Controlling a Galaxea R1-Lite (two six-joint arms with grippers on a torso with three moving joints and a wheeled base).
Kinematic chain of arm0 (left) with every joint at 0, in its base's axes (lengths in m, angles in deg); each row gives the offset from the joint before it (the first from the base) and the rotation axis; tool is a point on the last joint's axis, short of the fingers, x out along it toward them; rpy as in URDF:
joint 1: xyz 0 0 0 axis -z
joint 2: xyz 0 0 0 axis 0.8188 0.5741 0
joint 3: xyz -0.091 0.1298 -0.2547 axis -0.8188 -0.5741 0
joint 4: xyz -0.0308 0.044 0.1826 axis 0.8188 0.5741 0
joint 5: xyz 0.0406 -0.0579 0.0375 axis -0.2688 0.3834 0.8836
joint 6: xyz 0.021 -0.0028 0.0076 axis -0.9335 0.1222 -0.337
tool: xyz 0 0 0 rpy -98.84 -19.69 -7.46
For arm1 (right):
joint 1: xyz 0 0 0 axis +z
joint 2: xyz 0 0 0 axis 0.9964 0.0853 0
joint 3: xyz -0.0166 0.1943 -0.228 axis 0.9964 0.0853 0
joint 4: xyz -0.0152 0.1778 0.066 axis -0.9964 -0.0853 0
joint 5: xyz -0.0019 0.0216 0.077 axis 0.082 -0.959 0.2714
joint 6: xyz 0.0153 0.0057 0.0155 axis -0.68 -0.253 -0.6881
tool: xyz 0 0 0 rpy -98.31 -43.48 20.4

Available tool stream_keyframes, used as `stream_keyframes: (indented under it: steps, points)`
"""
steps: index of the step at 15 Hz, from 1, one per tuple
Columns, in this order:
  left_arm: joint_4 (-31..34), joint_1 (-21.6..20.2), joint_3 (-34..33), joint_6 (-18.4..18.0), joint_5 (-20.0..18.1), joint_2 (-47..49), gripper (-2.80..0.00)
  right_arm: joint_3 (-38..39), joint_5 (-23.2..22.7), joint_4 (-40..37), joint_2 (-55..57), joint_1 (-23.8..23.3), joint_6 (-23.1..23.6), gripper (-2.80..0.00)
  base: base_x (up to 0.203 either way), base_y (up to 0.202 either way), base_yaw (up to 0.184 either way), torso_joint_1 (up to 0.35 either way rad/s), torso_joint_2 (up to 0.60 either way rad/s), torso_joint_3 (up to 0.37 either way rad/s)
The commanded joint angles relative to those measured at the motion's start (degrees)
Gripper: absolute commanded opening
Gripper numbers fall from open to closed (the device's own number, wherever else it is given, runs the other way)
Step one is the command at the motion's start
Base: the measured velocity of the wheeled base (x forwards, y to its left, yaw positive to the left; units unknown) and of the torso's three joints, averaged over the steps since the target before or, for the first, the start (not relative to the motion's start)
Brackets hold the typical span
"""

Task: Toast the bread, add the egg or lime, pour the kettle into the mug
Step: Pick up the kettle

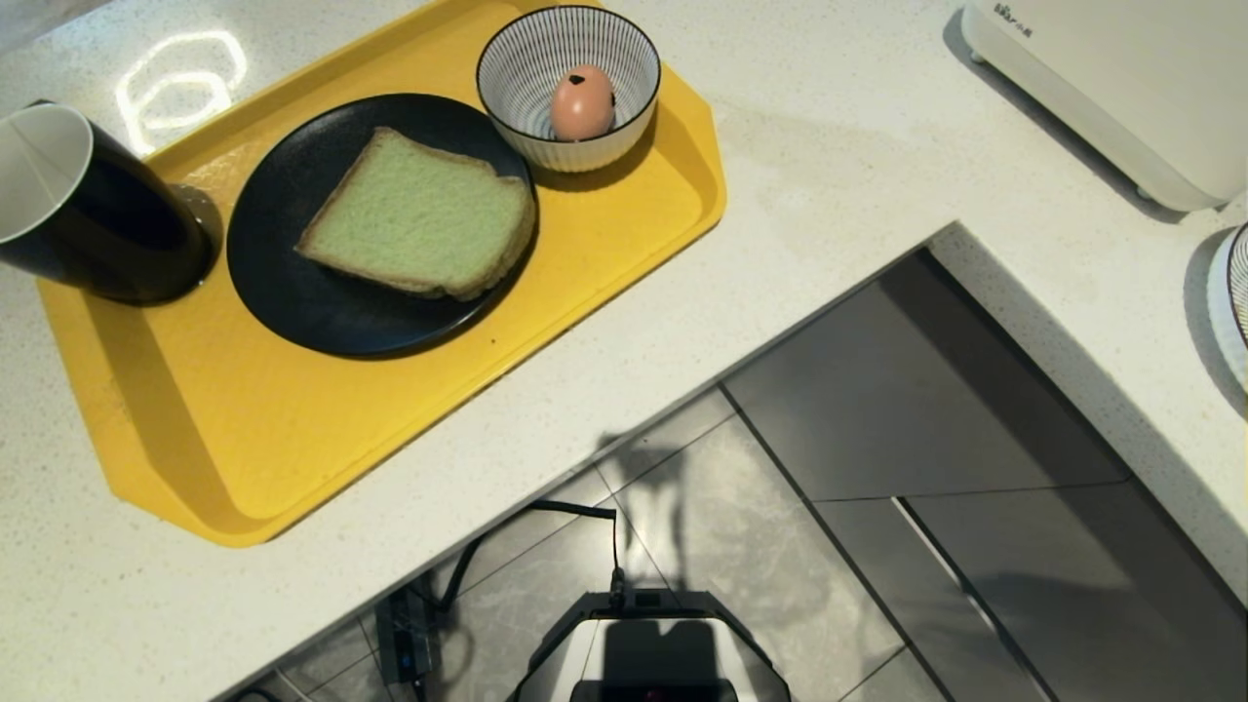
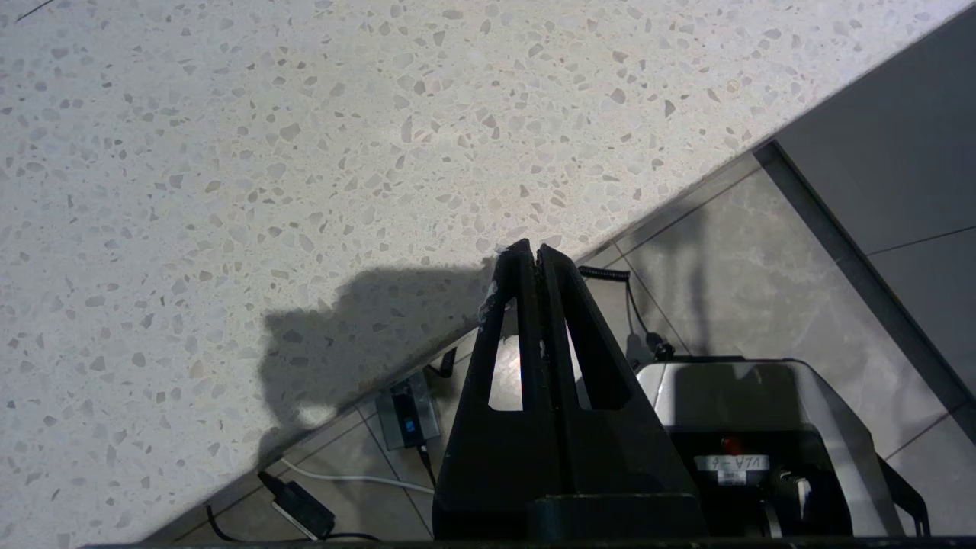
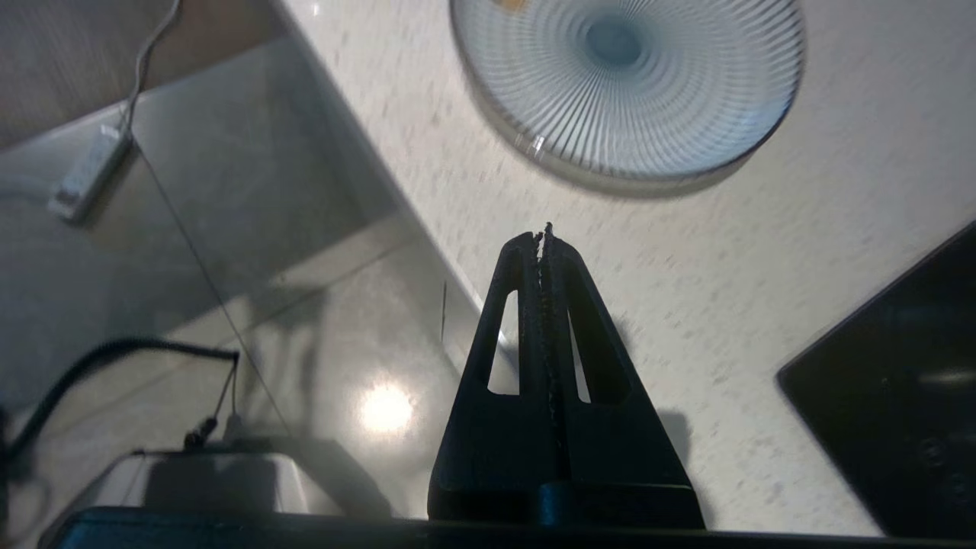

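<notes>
Yellow tray [image 1: 185, 429] lies on the speckled white worktop [image 1: 838, 166], roughly parallel to its near edge. On the tray: black plate [image 1: 292, 292] with the bread [image 1: 419, 214] lying flat on it, green crumb up. Just beside the plate, at the tray's far corner, a striped bowl [image 1: 568, 78] holds the egg [image 1: 582, 102], pinkish, with a black mark on top. Mug [image 1: 83, 210], black outside and white inside, stands at the tray's left end, near the plate. Kettle not seen in any view.

White appliance [image 1: 1121, 88] at the far right of the worktop. A second striped dish [image 1: 1230, 302] shows at the right edge of the head view; the right wrist view has it [image 3: 625, 84] empty apart from a small unclear scrap at its rim.

Left gripper [image 2: 531, 255]: fingers pressed together, nothing between them, over the worktop's edge, floor [image 2: 762, 252] beyond it. Right gripper [image 3: 543, 238]: fingers likewise closed and empty, over the worktop near the dish, a dark flat panel [image 3: 892, 381] to one side. Neither arm shows in the head view; robot base [image 1: 653, 653] visible below.
</notes>
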Motion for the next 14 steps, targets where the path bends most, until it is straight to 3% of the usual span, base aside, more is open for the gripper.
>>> stream_keyframes:
  steps: [1,5,10,14]
  points:
    - [-0.03,-0.01,-0.79,0.02,0.04,0.0,-2.8,9.74,-0.91,5.93,0.06,0.03,0.88,-2.8,0.0,0.0,0.0,0.0,0.0,0.0]
    - [-0.03,-0.02,-0.79,0.02,-0.01,0.0,-2.8,22.84,-2.7,22.9,0.08,0.02,3.78,-2.8,0.0,0.0,0.0,0.0,0.0,0.0]
    - [-0.03,-0.01,-0.79,0.02,-0.05,0.0,-2.8,22.83,-3.65,13.45,0.05,0.02,2.44,-2.8,0.0,0.0,0.0,0.0,0.0,0.0]
    - [-0.03,-0.01,-0.79,0.02,-0.05,0.0,-2.8,22.83,-17.54,12.17,0.07,0.02,3.95,-2.8,0.0,0.0,0.0,0.0,0.0,0.0]
